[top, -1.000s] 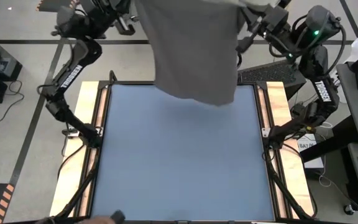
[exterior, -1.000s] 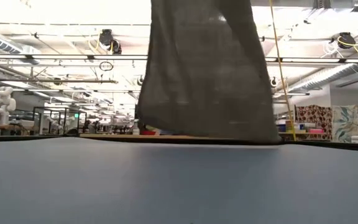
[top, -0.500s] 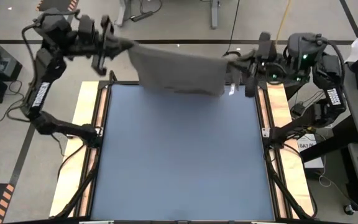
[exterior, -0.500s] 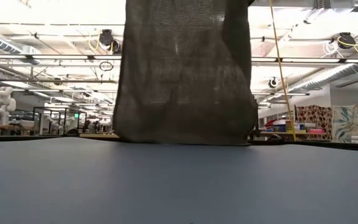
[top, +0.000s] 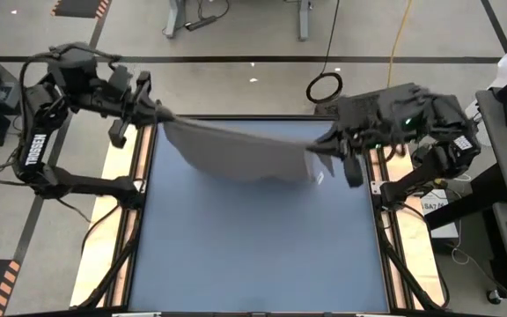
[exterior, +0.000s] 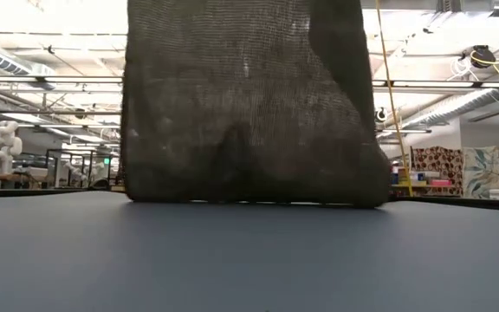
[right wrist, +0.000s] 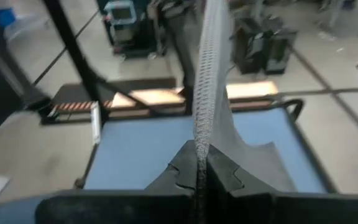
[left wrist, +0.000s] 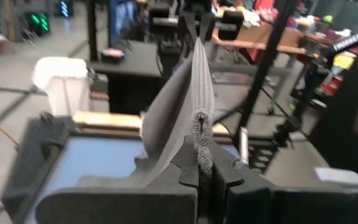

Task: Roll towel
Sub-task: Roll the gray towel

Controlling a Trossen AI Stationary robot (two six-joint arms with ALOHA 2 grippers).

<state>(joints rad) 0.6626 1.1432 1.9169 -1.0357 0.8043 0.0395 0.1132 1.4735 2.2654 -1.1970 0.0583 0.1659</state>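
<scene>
Left hand [top: 154, 113]: clamped on one top corner of the towel [top: 236, 151]; the left wrist view shows the mesh cloth pinched tight where the two fingers [left wrist: 188, 167] meet.
Right hand [top: 331, 145]: clamped on the opposite top corner; the right wrist view shows the cloth edge rising straight out of the closed fingers [right wrist: 182, 165].
Towel: stretched between the two hands and hanging below them as a sheet, over the far part of the blue worktop [top: 253, 246]. In the low view its bottom hem looks to reach the worktop or just short of it; I cannot tell which.
White tag [top: 320, 178]: hangs just below the right hand, at that side's edge.
Why held so: the hands are well apart, so the top edge is pulled nearly taut and the cloth falls without bunching, likely so it can be laid flat.
Step in hand: spreading; rolling not yet begun.
Next move calls for: lowering both hands evenly so the towel lies unwrinkled.
</scene>
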